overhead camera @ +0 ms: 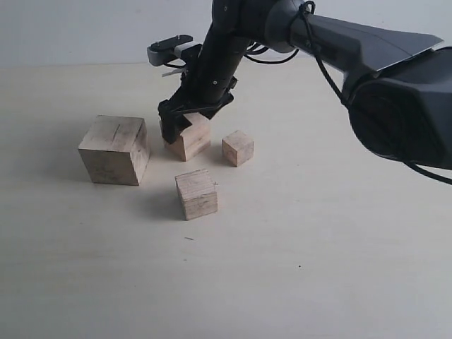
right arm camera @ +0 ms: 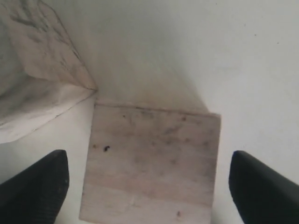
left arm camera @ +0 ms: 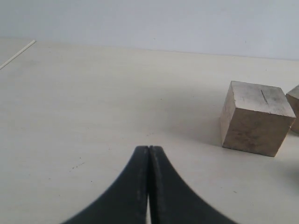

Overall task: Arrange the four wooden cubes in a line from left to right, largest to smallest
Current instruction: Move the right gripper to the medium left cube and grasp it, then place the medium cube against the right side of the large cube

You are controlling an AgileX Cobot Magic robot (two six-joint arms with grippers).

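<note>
Four pale wooden cubes stand on the table. The largest cube is at the left. Just to its right is a mid-sized cube. My right gripper hangs over it, open, one finger on each side with a gap to the wood. The smallest cube stands to the right of that. Another mid-sized cube sits nearer the front. My left gripper is shut and empty, well above bare table to the left of the largest cube, and is out of the exterior view.
The right arm reaches in from the upper right, over the far side of the table. The pale table top stretches to the front and right of the cubes. A sliver of the gripper-straddled cube shows beside the largest one in the left wrist view.
</note>
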